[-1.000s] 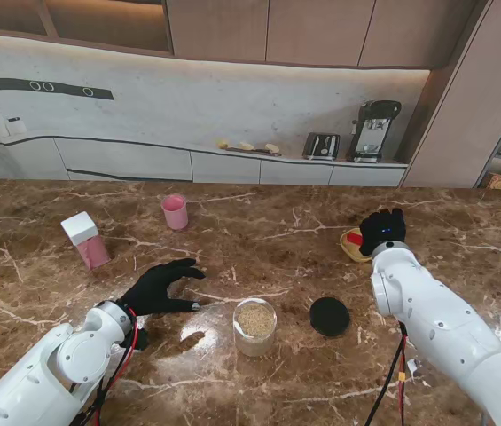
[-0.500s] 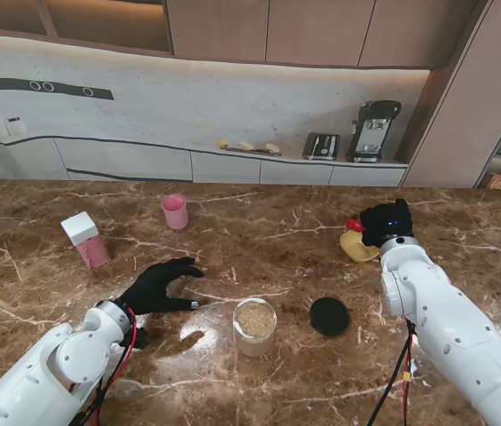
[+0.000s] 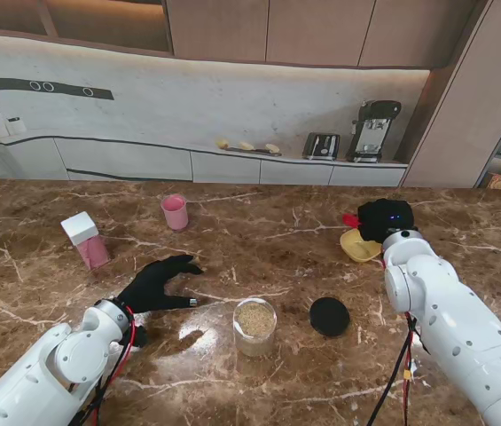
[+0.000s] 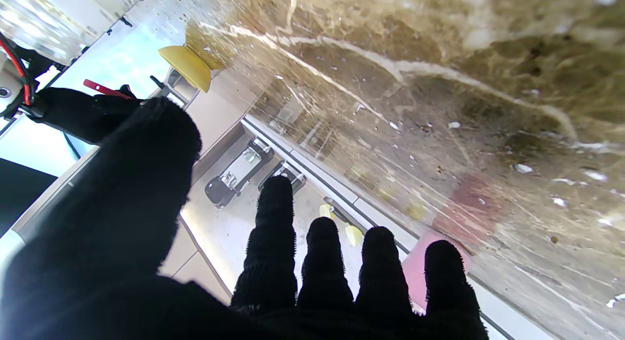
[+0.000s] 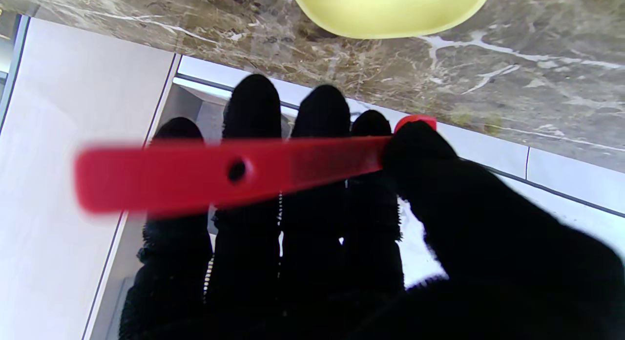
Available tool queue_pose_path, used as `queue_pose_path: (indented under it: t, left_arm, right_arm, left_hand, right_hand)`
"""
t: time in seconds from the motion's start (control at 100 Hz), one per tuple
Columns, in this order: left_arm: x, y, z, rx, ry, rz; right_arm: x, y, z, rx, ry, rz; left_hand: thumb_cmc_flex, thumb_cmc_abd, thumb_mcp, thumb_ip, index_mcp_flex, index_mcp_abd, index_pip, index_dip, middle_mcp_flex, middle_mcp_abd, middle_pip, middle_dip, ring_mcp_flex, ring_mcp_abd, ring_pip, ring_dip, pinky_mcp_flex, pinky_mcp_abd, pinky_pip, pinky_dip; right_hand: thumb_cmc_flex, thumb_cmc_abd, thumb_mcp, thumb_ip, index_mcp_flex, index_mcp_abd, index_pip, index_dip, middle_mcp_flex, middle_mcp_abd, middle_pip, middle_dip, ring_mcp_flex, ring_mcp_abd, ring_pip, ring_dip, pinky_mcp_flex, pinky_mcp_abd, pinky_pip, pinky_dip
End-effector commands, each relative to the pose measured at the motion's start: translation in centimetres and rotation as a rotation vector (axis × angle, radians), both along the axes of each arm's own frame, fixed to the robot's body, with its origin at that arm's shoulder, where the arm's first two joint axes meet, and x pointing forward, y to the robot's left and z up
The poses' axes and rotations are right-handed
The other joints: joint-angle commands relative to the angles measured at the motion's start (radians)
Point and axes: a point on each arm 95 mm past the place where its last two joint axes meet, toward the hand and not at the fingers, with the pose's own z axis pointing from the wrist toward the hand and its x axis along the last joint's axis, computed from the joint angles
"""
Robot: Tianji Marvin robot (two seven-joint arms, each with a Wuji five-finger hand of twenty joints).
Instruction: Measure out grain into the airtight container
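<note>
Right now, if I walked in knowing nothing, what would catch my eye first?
Probably the right hand, gloved black, its fingers pinching a red scoop handle beside the yellow bowl on the far right of the marble table. Next, the clear jar of grain near the middle front, its black lid lying beside it, and the left hand spread open to its left.

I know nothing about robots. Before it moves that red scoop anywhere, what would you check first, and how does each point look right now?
1. Right hand pinching the flat red plastic scoop handle: ok.
2. Grain in the scoop: cannot tell, its bowl is hidden.
3. Yellow bowl upright beside that hand: ok.
4. Clear round container uncovered, its round black lid lying apart on the table: ok.
5. Left hand open, away from the container's mouth: ok.
6. Path from bowl to container free of things: ok.
</note>
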Motion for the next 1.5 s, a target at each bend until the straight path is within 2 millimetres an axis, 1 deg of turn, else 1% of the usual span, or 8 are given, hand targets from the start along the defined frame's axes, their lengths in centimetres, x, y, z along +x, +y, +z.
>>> queue_pose_path:
  t: [0.0, 0.13, 0.25, 0.47, 0.68, 1.07, 1.31, 1.49]
  left_arm:
    - [-0.2, 0.0, -0.3, 0.001, 0.004, 0.001]
    - [-0.2, 0.1, -0.3, 0.001, -0.002, 0.002]
    - [-0.1, 0.2, -0.2, 0.003, -0.006, 0.000]
    - [0.4, 0.2, 0.4, -0.008, -0.028, 0.001]
    - [1.1, 0.2, 1.6, -0.023, -0.087, 0.015]
    - [4.7, 0.5, 5.0, -0.091, -0.270, 0.125]
    - [7.0, 1.0, 5.8, -0.098, -0.309, 0.199]
    - [8.1, 1.9, 5.9, -0.113, -0.286, 0.258]
  right_arm:
    - [-0.1, -0.1, -0.1, -0.002, 0.017, -0.004]
    - [-0.2, -0.1, -0.1, 0.004, 0.014, -0.005]
    - [-0.4, 0.0, -0.1, 0.007, 0.024, -0.003]
    - [-1.1, 0.2, -0.3, 0.019, 0.026, 0.027]
    - [-1.9, 0.5, -0.6, 0.042, 0.014, 0.046]
    - [-2.9, 1.7, -0.5, 0.087, -0.047, 0.079]
    - [-3.1, 1.7, -0.6, 0.106, -0.049, 0.072]
    - [-3.2, 1.5, -0.4, 0.100, -0.054, 0.072]
  left_hand:
    - [0.001, 0.025, -0.006, 0.019, 0.008, -0.032, 0.004, 0.010, 0.010, -0.011, -0.011, 0.009, -0.011, -0.040, -0.006, -0.009, -0.018, 0.007, -0.013, 0.005]
    - [0.001, 0.024, -0.005, 0.019, 0.008, -0.030, 0.002, 0.008, 0.011, -0.010, -0.012, 0.009, -0.010, -0.040, -0.006, -0.009, -0.017, 0.008, -0.013, 0.005]
    - [0.001, 0.025, -0.005, 0.019, 0.007, -0.030, 0.001, 0.008, 0.010, -0.009, -0.013, 0.008, -0.012, -0.040, -0.007, -0.009, -0.018, 0.008, -0.015, 0.004]
    - [0.000, 0.024, 0.000, 0.019, -0.001, 0.008, -0.024, -0.010, 0.013, -0.002, -0.006, 0.011, -0.006, -0.038, -0.003, -0.007, -0.008, -0.028, -0.007, 0.003]
    - [-0.005, 0.004, 0.014, 0.016, -0.031, 0.074, -0.126, -0.134, -0.006, 0.007, 0.006, 0.008, -0.008, -0.032, 0.001, -0.001, 0.009, -0.099, 0.015, -0.048]
    - [-0.008, -0.057, 0.032, 0.002, -0.099, 0.089, -0.197, -0.213, -0.082, 0.000, 0.011, -0.001, -0.048, -0.050, -0.001, 0.000, 0.040, -0.214, 0.031, -0.101]
    - [-0.009, -0.106, 0.065, -0.010, -0.119, 0.087, -0.202, -0.222, -0.089, -0.005, -0.013, -0.017, -0.067, -0.062, -0.010, -0.006, 0.036, -0.227, 0.010, -0.137]
    - [-0.015, -0.157, 0.095, -0.027, -0.212, 0.093, -0.177, -0.207, -0.089, -0.009, -0.015, -0.019, -0.059, -0.054, -0.007, -0.005, 0.033, -0.220, 0.044, -0.124]
  right_hand:
    - [0.049, 0.056, 0.016, 0.024, -0.012, -0.078, 0.044, 0.039, 0.015, -0.038, 0.109, 0.095, 0.078, -0.013, 0.133, 0.056, 0.059, 0.028, 0.107, -0.024]
    - [0.047, 0.054, 0.014, 0.025, -0.018, -0.069, 0.045, 0.019, 0.021, -0.051, 0.165, 0.187, 0.127, -0.047, 0.355, 0.120, 0.126, 0.041, 0.236, -0.018]
    - [0.061, 0.061, 0.003, 0.028, -0.029, -0.040, 0.053, -0.016, 0.014, -0.036, 0.170, 0.213, 0.115, -0.035, 0.451, 0.150, 0.104, 0.052, 0.302, 0.022]
    - [0.082, 0.040, 0.026, 0.030, -0.005, -0.022, 0.086, -0.003, 0.015, 0.001, 0.120, 0.189, 0.105, -0.012, 0.457, 0.145, 0.086, 0.056, 0.303, 0.048]
    - [0.074, 0.032, 0.047, 0.024, 0.004, -0.031, 0.089, 0.029, 0.023, -0.006, 0.111, 0.177, 0.109, -0.016, 0.454, 0.153, 0.084, 0.052, 0.301, 0.066]
    - [0.057, 0.017, 0.057, 0.020, 0.013, -0.050, 0.073, 0.037, 0.031, -0.021, 0.126, 0.182, 0.111, -0.030, 0.460, 0.165, 0.086, 0.040, 0.297, 0.076]
    - [0.054, 0.012, 0.066, 0.020, 0.016, -0.046, 0.071, 0.035, 0.035, -0.021, 0.132, 0.183, 0.114, -0.033, 0.463, 0.169, 0.087, 0.035, 0.296, 0.079]
    - [0.054, 0.014, 0.067, 0.019, 0.016, -0.048, 0.070, 0.035, 0.035, -0.021, 0.134, 0.183, 0.113, -0.032, 0.463, 0.169, 0.084, 0.034, 0.293, 0.081]
